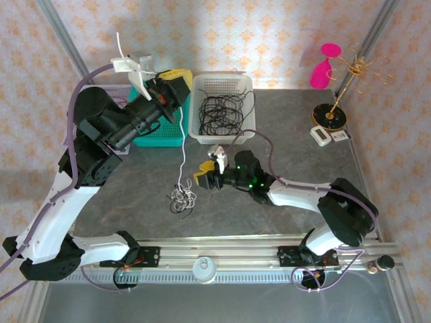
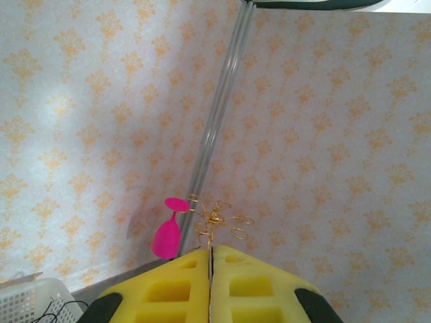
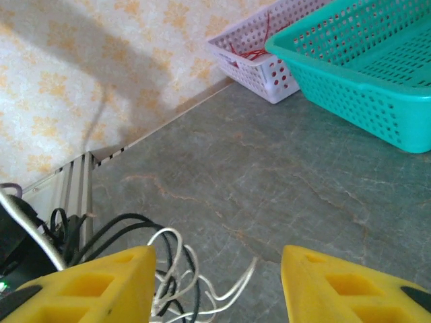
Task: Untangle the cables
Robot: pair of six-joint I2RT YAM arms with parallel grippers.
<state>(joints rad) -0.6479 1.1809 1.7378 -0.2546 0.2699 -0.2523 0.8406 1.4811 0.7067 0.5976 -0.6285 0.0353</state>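
Drawing one white cable [image 1: 183, 145] up out of the tangled clump [image 1: 182, 198]: judged to be the step in hand, with most of the untangling not yet done; clump lying on the grey table [image 1: 289, 141], near its front edge, just left of the right gripper [image 1: 204, 178], white and black strands mixed.

Left gripper [image 2: 211, 250]: clenched, yellow pads [image 2: 175, 286] pressed flat together in the left wrist view; judged from the top view to be pinching the upper end of the white cable, strung from there straight down to the clump.

Right gripper in its own wrist view: released, fingers [image 3: 87, 282] well apart, gripping nothing; white and black loops [image 3: 175, 276] on the table just beside the finger at the left of that view.

Next move, as a judgement: lower the right gripper onto the clump and pin the black strands; then pull the white cable clear with the left; watch for the whole clump lifting along.

Pose: left arm reared high, elbow bent, wrist above the teal basket [image 1: 158, 138]; right arm stretched across the table, wrist well above the surface, fingers pointing left toward the clump.
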